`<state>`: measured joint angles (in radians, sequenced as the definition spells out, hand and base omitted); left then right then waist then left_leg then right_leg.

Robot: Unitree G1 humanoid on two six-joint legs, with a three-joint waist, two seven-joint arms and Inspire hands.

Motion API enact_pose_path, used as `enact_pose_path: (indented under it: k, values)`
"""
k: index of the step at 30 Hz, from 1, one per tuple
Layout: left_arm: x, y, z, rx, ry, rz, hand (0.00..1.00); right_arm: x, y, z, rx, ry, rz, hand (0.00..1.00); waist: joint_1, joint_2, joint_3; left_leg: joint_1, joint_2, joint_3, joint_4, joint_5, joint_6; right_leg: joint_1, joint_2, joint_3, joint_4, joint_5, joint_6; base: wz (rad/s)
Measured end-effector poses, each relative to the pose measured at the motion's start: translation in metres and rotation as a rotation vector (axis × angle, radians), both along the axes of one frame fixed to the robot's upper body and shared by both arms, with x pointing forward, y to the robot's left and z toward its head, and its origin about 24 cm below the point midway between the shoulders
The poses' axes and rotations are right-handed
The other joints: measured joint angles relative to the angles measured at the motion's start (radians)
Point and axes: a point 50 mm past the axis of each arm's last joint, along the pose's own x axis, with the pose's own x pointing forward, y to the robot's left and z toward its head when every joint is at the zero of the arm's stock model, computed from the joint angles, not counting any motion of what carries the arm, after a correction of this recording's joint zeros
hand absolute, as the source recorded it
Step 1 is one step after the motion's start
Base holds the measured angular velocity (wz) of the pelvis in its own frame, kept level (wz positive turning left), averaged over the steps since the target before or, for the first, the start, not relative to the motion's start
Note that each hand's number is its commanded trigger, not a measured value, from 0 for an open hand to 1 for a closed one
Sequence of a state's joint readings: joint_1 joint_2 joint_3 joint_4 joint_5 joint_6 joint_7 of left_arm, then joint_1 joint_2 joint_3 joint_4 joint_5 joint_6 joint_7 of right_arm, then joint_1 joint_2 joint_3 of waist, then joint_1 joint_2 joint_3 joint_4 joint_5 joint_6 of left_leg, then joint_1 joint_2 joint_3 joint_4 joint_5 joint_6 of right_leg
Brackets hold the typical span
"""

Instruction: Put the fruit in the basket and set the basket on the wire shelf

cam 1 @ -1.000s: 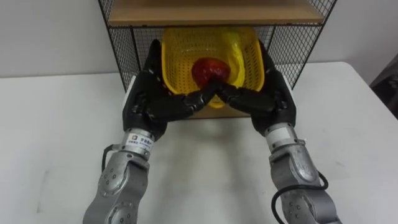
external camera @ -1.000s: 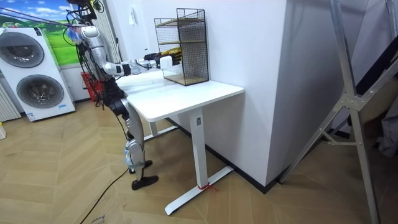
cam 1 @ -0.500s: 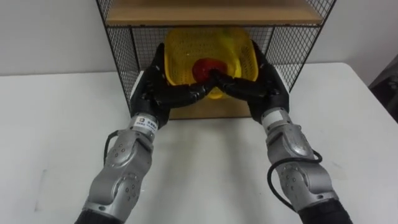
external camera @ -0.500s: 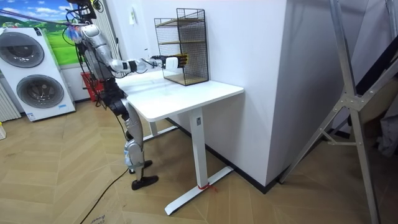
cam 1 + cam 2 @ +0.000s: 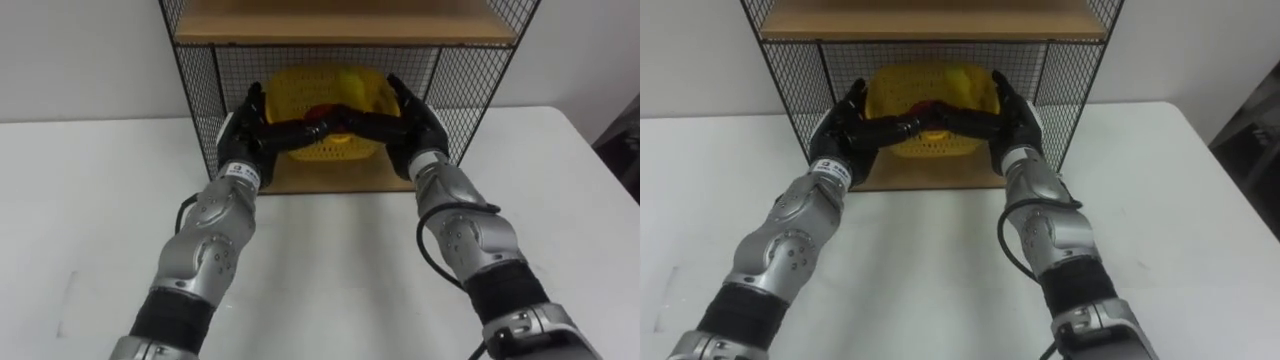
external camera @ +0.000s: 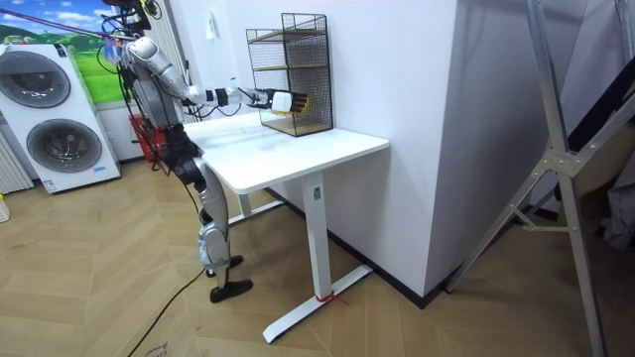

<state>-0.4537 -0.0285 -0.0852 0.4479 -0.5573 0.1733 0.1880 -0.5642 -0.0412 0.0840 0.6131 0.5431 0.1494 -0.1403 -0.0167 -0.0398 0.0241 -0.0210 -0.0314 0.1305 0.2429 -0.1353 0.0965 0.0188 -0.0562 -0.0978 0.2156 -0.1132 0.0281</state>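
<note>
My left hand (image 5: 243, 135) at 9 o'clock and right hand (image 5: 415, 125) at 3 grip the yellow basket (image 5: 320, 85), fingers wrapped on its near rim to keep it level, red fruit (image 5: 321, 112) inside, within the wire shelf (image 5: 455, 70).

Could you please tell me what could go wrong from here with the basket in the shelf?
1. The left hand and right hand sit close to the wire shelf mesh sides; pulling back could snag them and shift it.
2. Their fingers wrap across the front of the basket, so withdrawing may drag or tip it, spilling the red fruit.
3. I cannot tell whether the basket rests on the bottom board; releasing early might drop it.
</note>
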Motion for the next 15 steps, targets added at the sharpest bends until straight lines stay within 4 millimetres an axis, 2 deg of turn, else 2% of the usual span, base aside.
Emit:
enact_pose_path:
  k: [7,15]
  values:
    - [0.008,0.009,-0.012,0.008,0.105,0.027,0.00,0.012,-0.006,-0.003,0.025,0.082,-0.042,0.00,-0.001,0.002,-0.0008,-0.008,0.000,-0.001,-0.002,0.003,-0.001,-0.006,0.001,-0.001,0.005,0.002,-0.002,0.00]
    - [0.007,0.013,-0.019,0.018,0.146,0.034,0.00,0.013,-0.004,-0.008,0.025,0.125,-0.017,0.00,-0.004,0.009,-0.0049,-0.006,0.000,-0.005,-0.002,0.005,-0.002,-0.002,0.000,-0.012,0.006,0.003,-0.004,0.00]
